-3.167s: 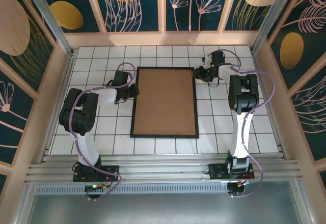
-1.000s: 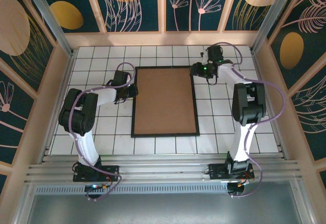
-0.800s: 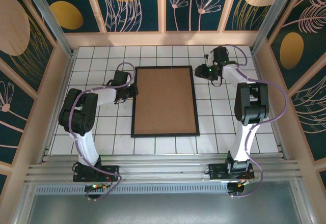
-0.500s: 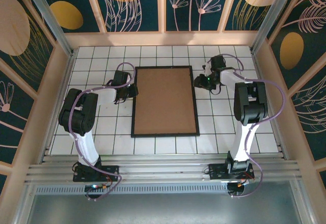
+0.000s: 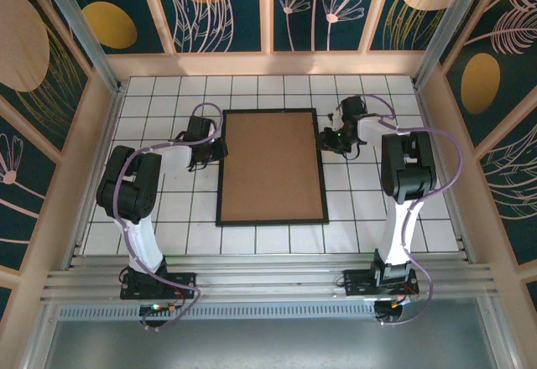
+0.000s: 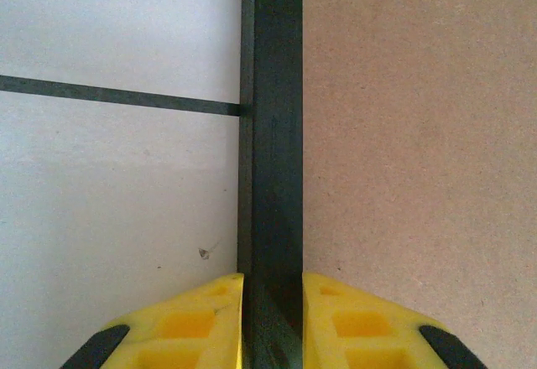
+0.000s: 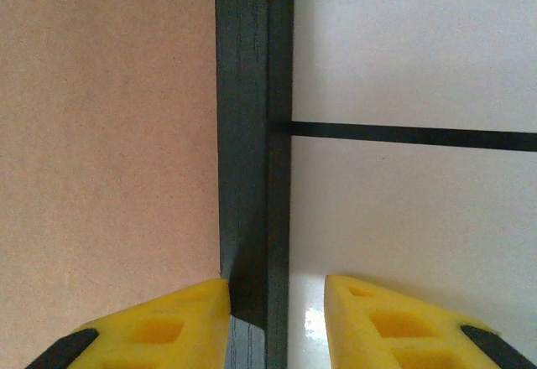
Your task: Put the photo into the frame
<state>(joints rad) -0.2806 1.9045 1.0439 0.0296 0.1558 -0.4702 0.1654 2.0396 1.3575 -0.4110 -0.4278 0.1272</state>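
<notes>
The black frame lies flat in the middle of the tiled table, with a plain brown backing board inside it. The photo is out of view. My left gripper is shut on the frame's left rail, a yellow finger pressed to each side. My right gripper straddles the right rail near its far end. Its inner finger touches the rail over the board. Its outer finger stands apart from the rail over the white tile, so this gripper is open.
White tiles with dark grout surround the frame on all sides. Wooden walls with painted panels close in the table at the back and both sides. The arm bases sit on the metal rail at the near edge.
My right arm has slid from the frame's far right corner a little nearer along the right rail, and its jaws have opened slightly around the rail. The left arm has not moved, but the frame has turned slightly.
</notes>
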